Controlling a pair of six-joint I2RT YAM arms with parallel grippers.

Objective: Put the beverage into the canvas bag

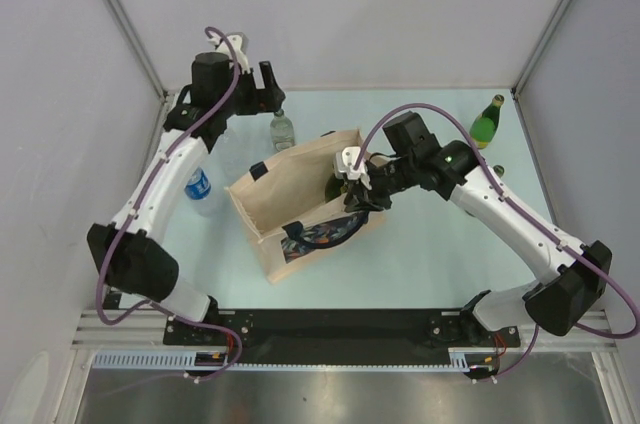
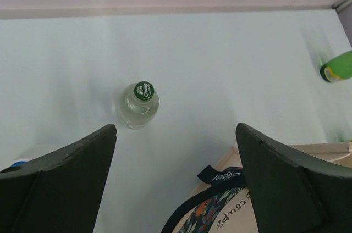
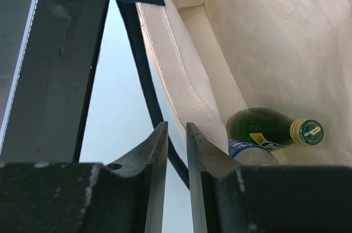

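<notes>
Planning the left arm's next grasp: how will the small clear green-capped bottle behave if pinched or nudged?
The clear bottle stands upright on a small base, so a nudge would probably tip it. Its round body would likely roll once down. The smooth wall may slip in the open left gripper.

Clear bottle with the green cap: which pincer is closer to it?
Left. The left pincer hovers open right by the clear bottle. The right pincer is on the other side of the canvas bag, at its rim.
</notes>
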